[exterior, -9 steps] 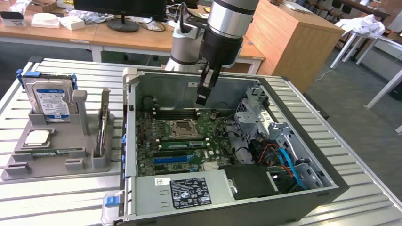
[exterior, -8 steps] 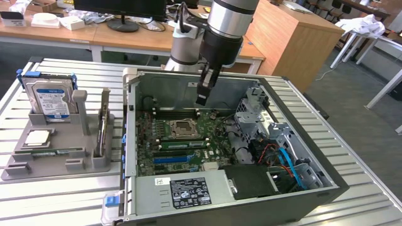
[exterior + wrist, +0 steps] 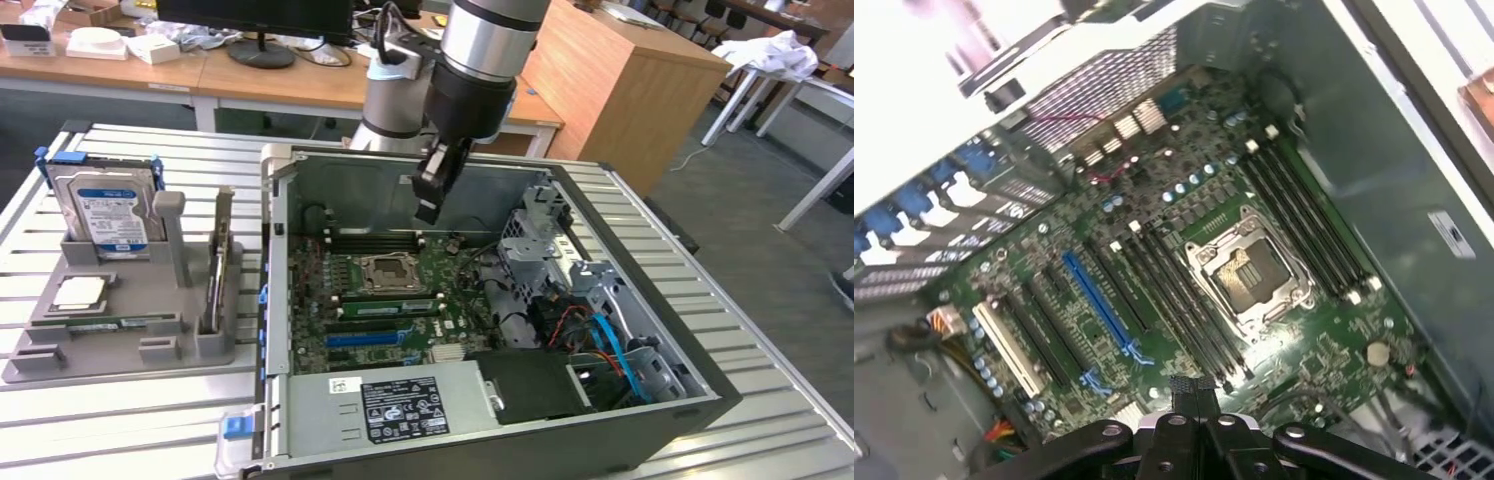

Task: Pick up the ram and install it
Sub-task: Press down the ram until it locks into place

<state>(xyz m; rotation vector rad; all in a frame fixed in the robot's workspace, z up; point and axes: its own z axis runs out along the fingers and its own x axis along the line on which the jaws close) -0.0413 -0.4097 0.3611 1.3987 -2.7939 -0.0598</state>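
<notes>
Wrist view: claw (image 3: 1197, 398) (closed) above motherboard (image 3: 1154, 270)

This looks like a robotics lab set up inside an office-like room. A slatted metal workbench (image 3: 120, 420) holds an opened computer case (image 3: 494, 300) and a grey parts fixture (image 3: 127, 310), with a robot arm (image 3: 474, 60) mounted at the far side. Beyond it stand wooden desks (image 3: 160, 70) with a monitor (image 3: 260, 25) and clutter, a wooden cabinet (image 3: 627, 80) to the exterior view's right, and grey carpet (image 3: 761, 260) underfoot.
</notes>
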